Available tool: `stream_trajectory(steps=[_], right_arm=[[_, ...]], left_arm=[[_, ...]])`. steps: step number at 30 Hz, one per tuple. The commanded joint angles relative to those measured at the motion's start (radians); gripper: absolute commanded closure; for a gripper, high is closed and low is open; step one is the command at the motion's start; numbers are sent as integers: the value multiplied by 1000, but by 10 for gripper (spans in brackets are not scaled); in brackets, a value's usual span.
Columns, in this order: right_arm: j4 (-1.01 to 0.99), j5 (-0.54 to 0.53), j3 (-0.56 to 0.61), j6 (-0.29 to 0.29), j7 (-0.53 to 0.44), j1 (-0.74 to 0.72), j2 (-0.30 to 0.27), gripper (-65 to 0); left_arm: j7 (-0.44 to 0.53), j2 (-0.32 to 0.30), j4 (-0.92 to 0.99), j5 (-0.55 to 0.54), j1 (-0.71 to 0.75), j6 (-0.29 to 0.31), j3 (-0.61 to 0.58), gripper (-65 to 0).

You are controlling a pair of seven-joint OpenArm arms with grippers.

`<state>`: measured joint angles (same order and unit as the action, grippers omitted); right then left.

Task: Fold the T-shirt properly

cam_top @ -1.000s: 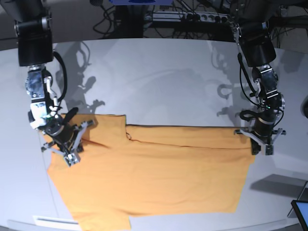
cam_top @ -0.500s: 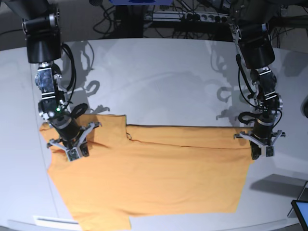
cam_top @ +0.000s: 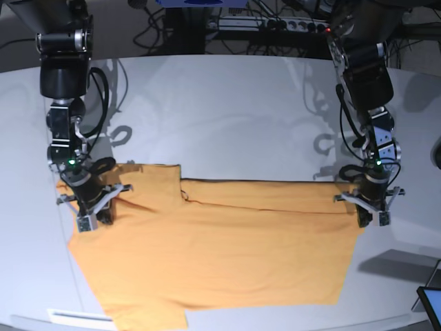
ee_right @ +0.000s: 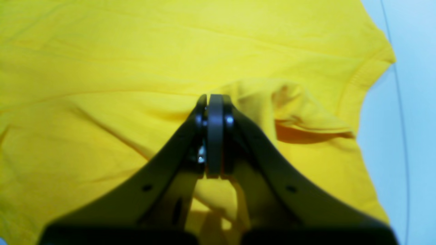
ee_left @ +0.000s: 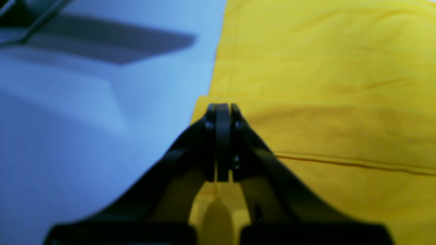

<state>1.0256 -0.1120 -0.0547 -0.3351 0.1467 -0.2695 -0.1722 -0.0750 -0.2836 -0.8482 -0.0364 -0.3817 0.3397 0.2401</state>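
Observation:
The orange-yellow T-shirt lies spread flat on the white table, with a narrow folded strip along its far edge. My right gripper, on the base view's left, is shut on the sleeve. In the right wrist view the T-shirt puckers up around the closed right gripper. My left gripper, on the base view's right, is shut at the far right corner of the hem. In the left wrist view the closed left gripper meets the T-shirt at its edge.
A dark screen corner pokes in at the lower right. A power strip with cables runs behind the table. A white strip lies at the front left, by the table's front edge, which runs close to the shirt's near hem.
The right gripper has turned and shifted toward the table's left side, and the sleeve cloth has spread out leftward with it. The left gripper has hardly moved.

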Motion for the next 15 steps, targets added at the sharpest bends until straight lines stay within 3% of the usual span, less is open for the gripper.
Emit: stream_trajectory(steps=[1, 10, 15], right_arm=[[5, -10, -4, 1, -29, -29, -11, 0], [-35, -10, -6, 1, -12, 11, -11, 0], [-35, -10, -6, 1, -12, 37, -11, 0]], left_arm=[[28, -12, 27, -7, -33, -1, 0, 0], [31, -24, 106, -10, -10, -6, -123, 0], [28, -27, 105, -10, 19, -49, -123, 0]])
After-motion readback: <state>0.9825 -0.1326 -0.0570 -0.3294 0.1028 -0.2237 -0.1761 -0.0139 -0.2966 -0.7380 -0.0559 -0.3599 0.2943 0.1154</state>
